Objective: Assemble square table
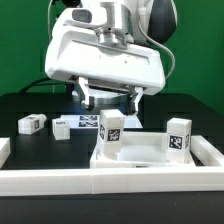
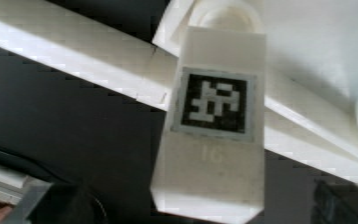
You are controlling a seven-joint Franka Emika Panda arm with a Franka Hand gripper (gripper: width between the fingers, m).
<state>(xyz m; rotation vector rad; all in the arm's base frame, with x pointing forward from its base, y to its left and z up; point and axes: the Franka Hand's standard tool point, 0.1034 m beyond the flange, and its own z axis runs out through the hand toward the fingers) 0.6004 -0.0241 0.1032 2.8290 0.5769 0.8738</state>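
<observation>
- Currently in hand, by my reading: the gap between fitting one leg and fetching another, with two legs standing and two not yet fitted.
- Slab (image 1: 135, 153): white, square, with a raised rim. It lies flat on the dark surface (image 1: 20, 105), just behind the front rail (image 1: 110, 182).
- First leg (image 1: 112, 131): upright at the slab's corner on the exterior view's left, tag facing out. The wrist view shows it close below the camera (image 2: 211, 110). Whether it is fully seated cannot be told.
- Second leg (image 1: 178, 136): upright at the slab's corner on the exterior view's right.
- Third leg (image 1: 32, 123) and fourth leg (image 1: 62, 127): on their sides on the surface, apart from the slab toward the exterior view's left.
- Marker board (image 1: 88, 121): flat on the surface, behind the slab.
- Fingers (image 1: 87, 96): spread wide with nothing between them, hanging above and just behind the first leg.
- Next move, as a judgement: rise clear of the first leg without nudging it and travel to the fourth leg, the nearer to the slab. Pinch it across its narrow faces, turn it upright, and carry it to a free slab corner.
</observation>
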